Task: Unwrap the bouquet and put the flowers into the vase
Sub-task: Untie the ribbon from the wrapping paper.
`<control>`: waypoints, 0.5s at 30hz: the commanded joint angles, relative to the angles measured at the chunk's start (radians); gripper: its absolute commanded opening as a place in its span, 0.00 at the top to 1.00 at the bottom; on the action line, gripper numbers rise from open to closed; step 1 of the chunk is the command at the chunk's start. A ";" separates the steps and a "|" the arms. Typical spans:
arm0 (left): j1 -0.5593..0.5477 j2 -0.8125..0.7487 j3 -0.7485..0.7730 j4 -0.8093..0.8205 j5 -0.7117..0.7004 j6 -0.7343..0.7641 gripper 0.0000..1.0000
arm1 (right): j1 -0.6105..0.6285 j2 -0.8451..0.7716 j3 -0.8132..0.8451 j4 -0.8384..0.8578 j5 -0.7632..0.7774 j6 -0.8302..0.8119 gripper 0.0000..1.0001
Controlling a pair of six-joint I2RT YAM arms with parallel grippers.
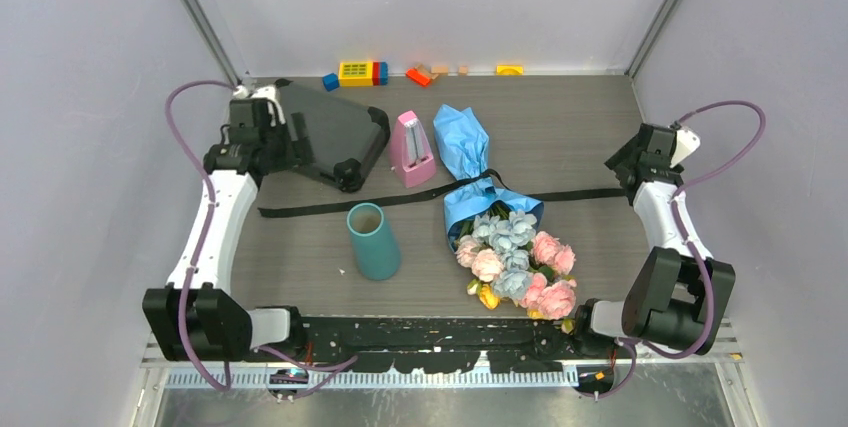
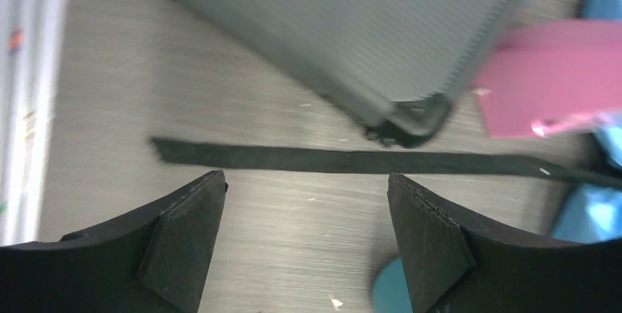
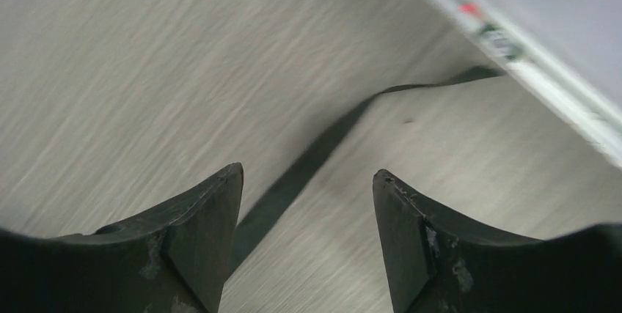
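Both sets of jaws are spread wide with nothing in them: the left gripper point(image 2: 306, 179) hangs over one end of the black ribbon point(image 1: 400, 202) near the dark case point(image 1: 330, 132), the right gripper point(image 3: 308, 174) over the other end by the right wall. The bouquet point(image 1: 500, 237) lies mid-table, blooms reaching the near edge, wrap tip beside the pink metronome point(image 1: 412, 147). The vase point(image 1: 373, 240) stands upright left of it, well apart, open tabletop all round.

Bouquet point(image 1: 505, 237) lay at vase's point(image 1: 373, 241) 3 o'clock; metronome point(image 1: 412, 149) at 1 o'clock; ribbon point(image 1: 320, 207) stretched between vase and metronome.
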 commanded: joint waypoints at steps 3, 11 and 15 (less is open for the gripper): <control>-0.149 0.100 0.132 0.066 0.282 -0.011 0.16 | 0.088 -0.036 0.044 0.080 -0.508 0.004 0.36; -0.166 0.202 0.161 0.178 0.388 -0.026 0.16 | 0.472 0.062 0.140 0.024 -0.661 -0.049 0.44; -0.166 0.202 0.135 0.148 0.380 -0.011 0.17 | 0.609 0.129 0.209 -0.020 -0.629 -0.090 0.50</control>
